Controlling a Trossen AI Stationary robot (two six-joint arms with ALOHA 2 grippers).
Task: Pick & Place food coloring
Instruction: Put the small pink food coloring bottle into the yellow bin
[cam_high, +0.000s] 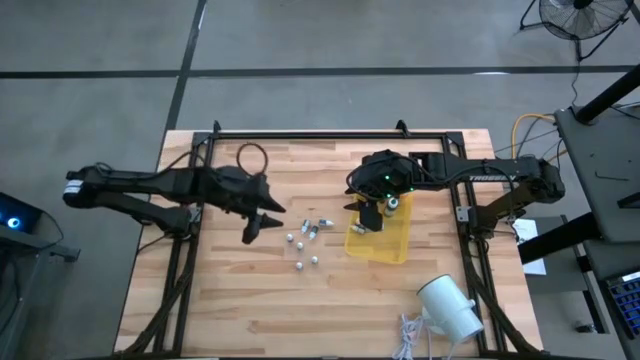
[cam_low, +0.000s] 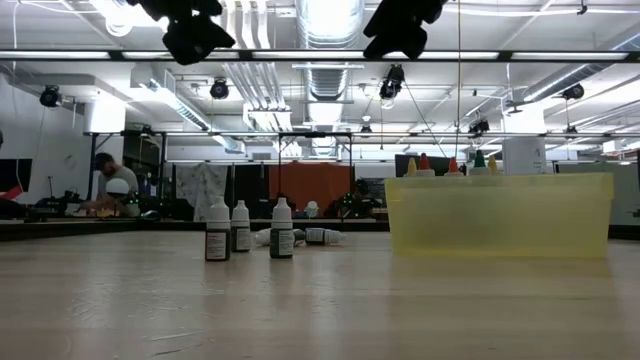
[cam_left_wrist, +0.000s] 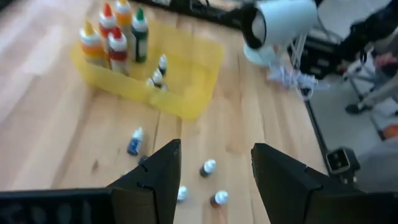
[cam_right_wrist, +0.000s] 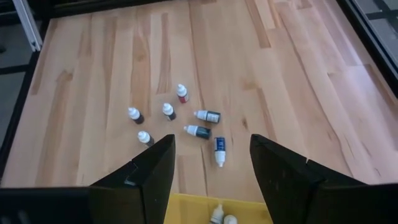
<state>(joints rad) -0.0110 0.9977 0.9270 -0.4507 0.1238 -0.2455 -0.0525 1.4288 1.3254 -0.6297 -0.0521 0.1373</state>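
both grippers hang above the wooden table (cam_high: 230, 300) with their fingers partly open and nothing between them. the right gripper (cam_high: 372, 216) hovers over the near-centre edge of the yellow tray (cam_high: 395, 247), above the tall bottles; its own view looks past its dark fingers (cam_right_wrist: 155, 171) at the loose vials on the bare wood. the left gripper (cam_high: 262, 222) hovers over the table to the left of those loose vials, well apart from the tray, its fingers (cam_left_wrist: 158, 177) parted and empty.

the food coloring lies in two groups. in the tray stand the tall bottles (cam_left_wrist: 115, 40) with orange, red and green tops (one top looks yellow), packed close together at one end, and a few small white-capped vials (cam_left_wrist: 157, 74) sit beside them on the tray floor. the loose vials (cam_high: 305, 240) are scattered on the wood between the two grippers: three lie on their sides near each other (cam_right_wrist: 208, 127), and four stand upright (cam_right_wrist: 158, 115) close by. in the low view, three upright vials (cam_low: 245, 228) stand in a row left of the tray.

a white cylinder (cam_high: 450, 305) lies on the table near the tray's front right corner, with a coil of white cable (cam_high: 410, 335) beside it.
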